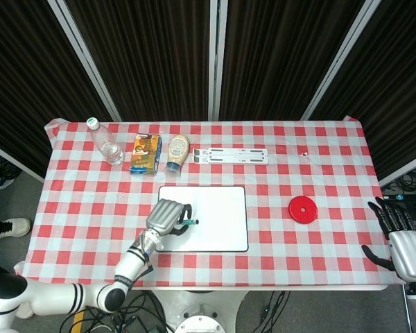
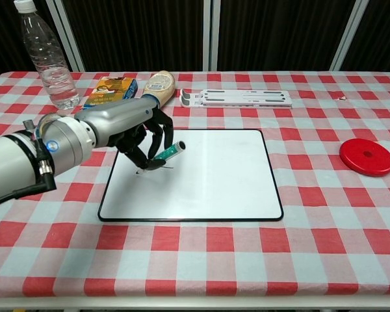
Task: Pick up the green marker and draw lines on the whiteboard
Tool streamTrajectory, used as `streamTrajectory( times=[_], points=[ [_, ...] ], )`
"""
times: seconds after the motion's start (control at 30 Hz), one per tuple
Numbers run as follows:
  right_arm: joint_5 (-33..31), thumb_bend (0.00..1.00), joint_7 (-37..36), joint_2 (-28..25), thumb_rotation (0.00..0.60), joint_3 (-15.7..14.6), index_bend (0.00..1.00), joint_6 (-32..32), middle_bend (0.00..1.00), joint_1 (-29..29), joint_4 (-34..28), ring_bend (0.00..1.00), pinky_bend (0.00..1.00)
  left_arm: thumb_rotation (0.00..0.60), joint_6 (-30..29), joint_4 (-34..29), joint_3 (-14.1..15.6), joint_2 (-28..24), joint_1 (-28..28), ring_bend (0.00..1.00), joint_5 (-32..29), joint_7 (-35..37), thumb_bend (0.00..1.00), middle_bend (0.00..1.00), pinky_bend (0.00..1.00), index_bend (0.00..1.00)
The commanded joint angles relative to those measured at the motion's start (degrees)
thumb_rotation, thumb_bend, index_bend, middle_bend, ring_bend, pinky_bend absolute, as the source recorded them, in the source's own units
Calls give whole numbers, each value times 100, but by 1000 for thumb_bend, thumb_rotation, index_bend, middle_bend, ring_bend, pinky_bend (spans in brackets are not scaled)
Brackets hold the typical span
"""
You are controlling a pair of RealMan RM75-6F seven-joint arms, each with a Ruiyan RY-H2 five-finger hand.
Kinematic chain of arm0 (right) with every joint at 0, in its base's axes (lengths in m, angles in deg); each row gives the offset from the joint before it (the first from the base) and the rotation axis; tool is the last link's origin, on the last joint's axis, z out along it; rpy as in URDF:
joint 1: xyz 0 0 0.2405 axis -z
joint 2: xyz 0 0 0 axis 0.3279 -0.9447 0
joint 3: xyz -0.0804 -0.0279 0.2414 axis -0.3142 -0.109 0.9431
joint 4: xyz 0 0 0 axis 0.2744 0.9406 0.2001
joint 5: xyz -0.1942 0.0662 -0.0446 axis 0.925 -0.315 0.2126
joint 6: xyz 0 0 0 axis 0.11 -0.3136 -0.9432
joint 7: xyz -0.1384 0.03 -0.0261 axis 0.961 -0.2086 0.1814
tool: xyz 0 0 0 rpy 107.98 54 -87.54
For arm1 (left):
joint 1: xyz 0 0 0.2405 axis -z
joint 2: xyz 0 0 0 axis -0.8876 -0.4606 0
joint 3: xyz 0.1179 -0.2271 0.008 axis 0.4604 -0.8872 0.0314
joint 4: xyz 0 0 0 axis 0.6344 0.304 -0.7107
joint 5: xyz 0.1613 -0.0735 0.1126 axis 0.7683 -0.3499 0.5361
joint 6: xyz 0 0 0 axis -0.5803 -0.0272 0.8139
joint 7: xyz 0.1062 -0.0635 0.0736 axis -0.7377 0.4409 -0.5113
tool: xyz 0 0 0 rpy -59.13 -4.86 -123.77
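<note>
My left hand [image 2: 138, 132] [image 1: 166, 216] grips the green marker [image 2: 166, 154] [image 1: 187, 223] over the left part of the whiteboard [image 2: 214, 182] [image 1: 218, 215]. The marker slants, its tip down at the board near a short dark line that the hand mostly hides. My right hand [image 1: 400, 239] hangs open off the table's right edge, seen only in the head view, holding nothing.
Along the back stand a water bottle [image 2: 47, 55], a snack box [image 2: 110, 90], a squeeze bottle [image 2: 159, 83] and a white slotted stand [image 2: 237, 98]. A red disc [image 2: 366, 156] lies right of the board.
</note>
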Motion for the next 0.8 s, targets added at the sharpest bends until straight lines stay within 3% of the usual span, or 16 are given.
streamTrajectory(
  times=[0.03,0.8],
  points=[
    [-16,150,8,-4,600,-2,0,7,0,4,-9,0,0,600,41,96,-9,75,15,827,1,26,426,627,900,601],
    [-136,150,-159,-97,600,-8,0,-66,0,121,104,0,0,600,347,405,-463,849,615,827,-170,-288,428,627,900,601]
  ],
)
